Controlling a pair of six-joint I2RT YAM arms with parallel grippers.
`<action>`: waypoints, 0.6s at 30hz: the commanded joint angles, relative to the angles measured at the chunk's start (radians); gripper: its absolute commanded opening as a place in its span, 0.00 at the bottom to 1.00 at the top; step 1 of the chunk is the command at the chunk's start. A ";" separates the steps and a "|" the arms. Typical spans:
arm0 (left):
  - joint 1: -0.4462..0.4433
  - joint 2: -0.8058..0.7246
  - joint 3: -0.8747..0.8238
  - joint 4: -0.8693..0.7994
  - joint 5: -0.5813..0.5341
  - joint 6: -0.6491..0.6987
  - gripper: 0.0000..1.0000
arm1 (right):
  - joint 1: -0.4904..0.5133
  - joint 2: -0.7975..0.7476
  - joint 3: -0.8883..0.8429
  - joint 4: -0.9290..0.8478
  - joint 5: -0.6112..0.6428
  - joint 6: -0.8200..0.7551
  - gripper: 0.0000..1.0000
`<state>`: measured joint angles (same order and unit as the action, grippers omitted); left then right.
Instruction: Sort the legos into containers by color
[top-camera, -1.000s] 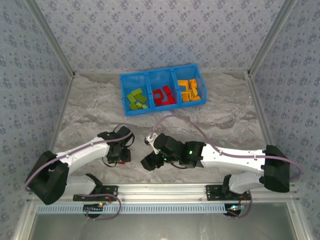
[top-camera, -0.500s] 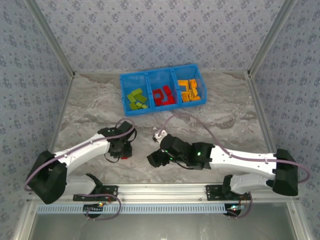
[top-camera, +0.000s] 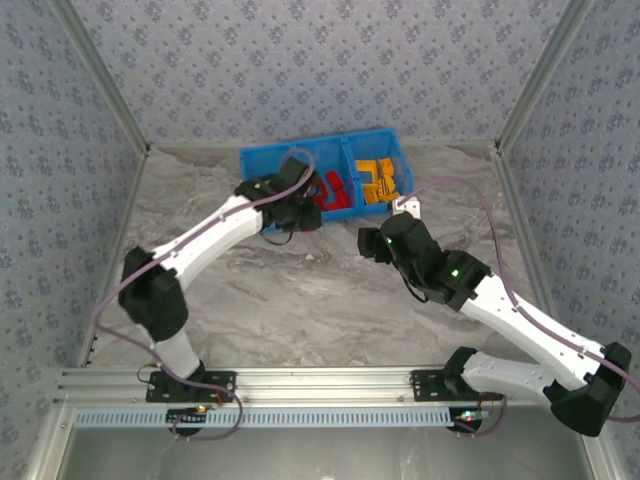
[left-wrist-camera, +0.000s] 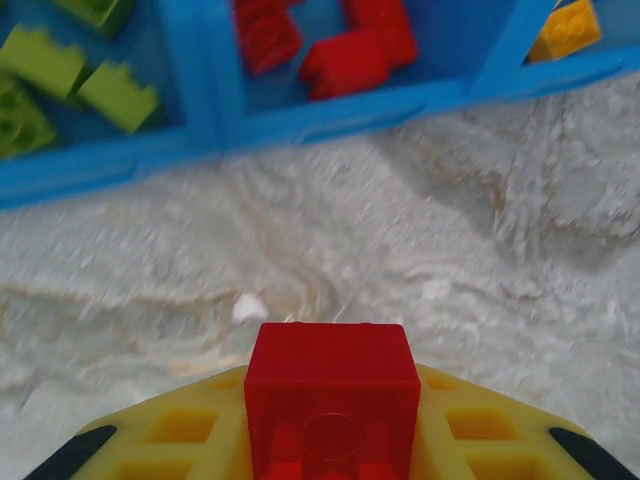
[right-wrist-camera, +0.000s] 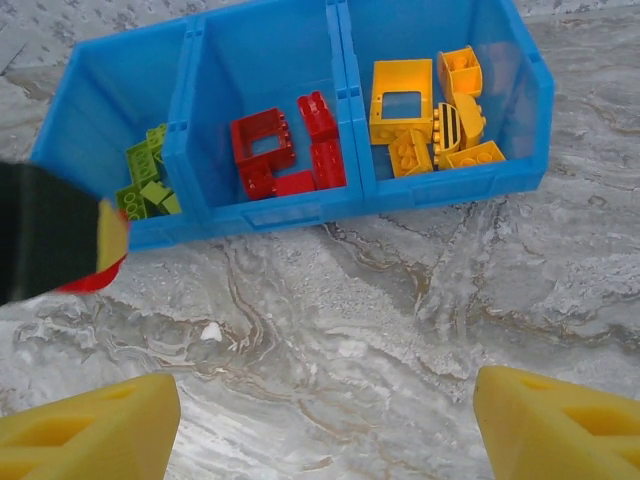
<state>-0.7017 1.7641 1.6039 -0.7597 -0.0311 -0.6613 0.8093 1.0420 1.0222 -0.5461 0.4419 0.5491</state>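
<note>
Red lego in left tool, apparently near blue bin.

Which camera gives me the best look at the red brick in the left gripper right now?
Left wrist: the red brick sits large and sharp between the yellow fingers. Right wrist catches just a red sliver at its left edge; from top external, the left gripper covers it.

blue bin | green legos left | red legos middle | yellow legos right | red brick gripped
</note>
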 joint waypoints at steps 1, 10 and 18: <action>0.017 0.148 0.178 -0.036 0.012 0.052 0.34 | -0.036 0.038 0.046 0.051 -0.060 -0.044 0.80; 0.108 0.601 0.783 -0.138 0.026 0.082 0.34 | -0.122 0.147 0.135 0.136 -0.147 -0.070 0.82; 0.180 0.817 1.012 0.010 0.069 0.085 0.36 | -0.167 0.237 0.119 0.338 -0.237 -0.117 0.82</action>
<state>-0.5339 2.5481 2.5614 -0.8097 0.0143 -0.5976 0.6537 1.2469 1.1339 -0.3191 0.2543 0.4679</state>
